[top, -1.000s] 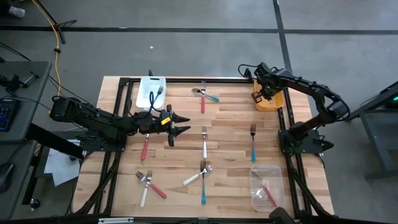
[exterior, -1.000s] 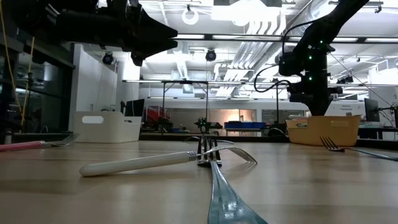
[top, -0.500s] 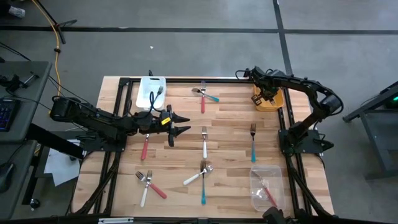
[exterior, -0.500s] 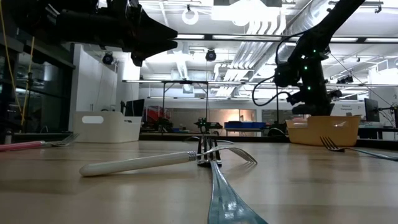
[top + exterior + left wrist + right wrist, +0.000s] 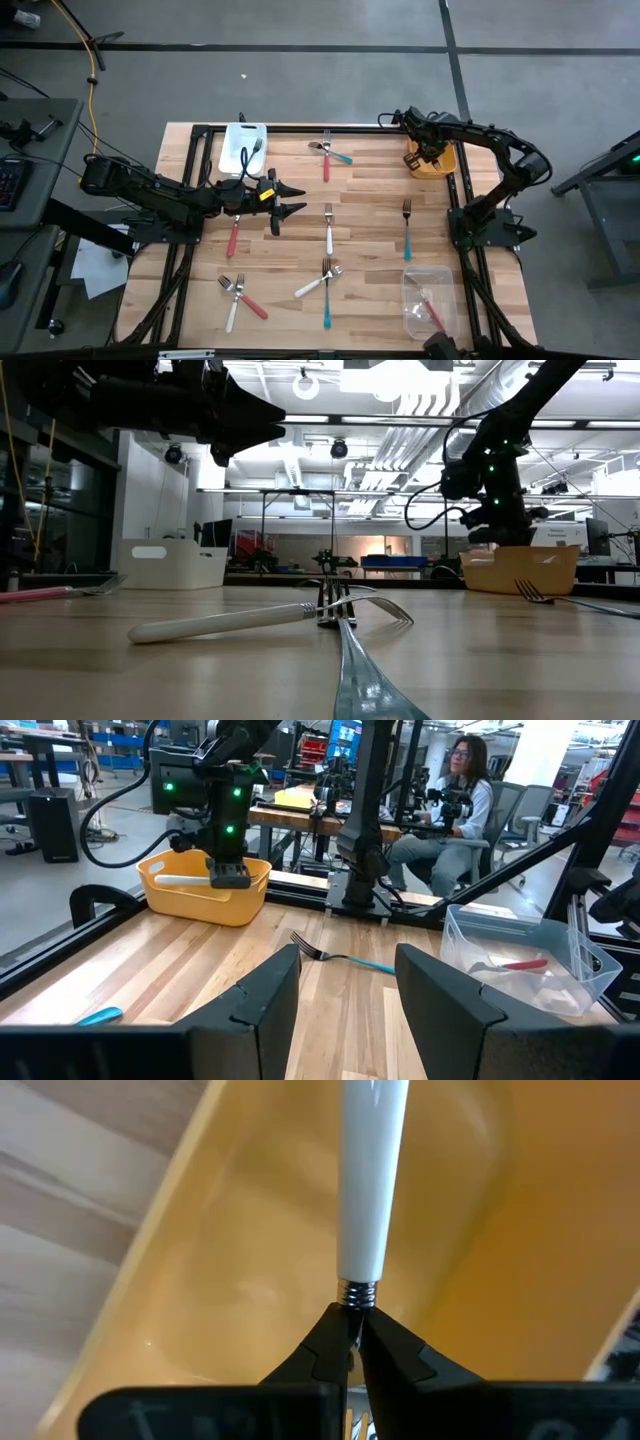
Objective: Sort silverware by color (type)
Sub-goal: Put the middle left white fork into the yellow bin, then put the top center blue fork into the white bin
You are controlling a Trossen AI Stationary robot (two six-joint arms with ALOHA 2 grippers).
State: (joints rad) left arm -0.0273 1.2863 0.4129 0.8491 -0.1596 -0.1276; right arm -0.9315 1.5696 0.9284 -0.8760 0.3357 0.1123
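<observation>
My right gripper (image 5: pixel 430 152) points down into the orange bin (image 5: pixel 443 165) at the far right, shut on a white-handled fork (image 5: pixel 368 1180) whose handle also shows inside the bin (image 5: pixel 185 878). My left gripper (image 5: pixel 298 198) hovers open and level over the table's left middle, holding nothing. Loose silverware lies flat on the wood: a red fork (image 5: pixel 326 162) and a teal spoon (image 5: pixel 338 154) at the far middle, a white fork (image 5: pixel 328 230), a teal fork (image 5: pixel 407 238), a red fork (image 5: pixel 233 238), and several more crossed near the front edge. My right gripper pinches the fork's metal neck (image 5: pixel 352 1294), just below the white handle's collar, between its two fingertips (image 5: pixel 330 1342). The fingers come steeply from above and stand across the fork. The handle reaches ahead into the orange bin; whether it rests on the bin's floor I cannot tell.
A white bin (image 5: pixel 243 146) stands at the far left with a fork in it. A clear bin (image 5: pixel 428 303) at the near right holds a red fork (image 5: pixel 512 963). Black frame rails (image 5: pixel 460 230) run along the table's sides. A person sits beyond the table (image 5: pixel 455 795).
My right gripper has sunk toward the orange bin with the white-handled fork, tipping a little, and has then stood still. The fork's handle now reaches lower into the bin.
</observation>
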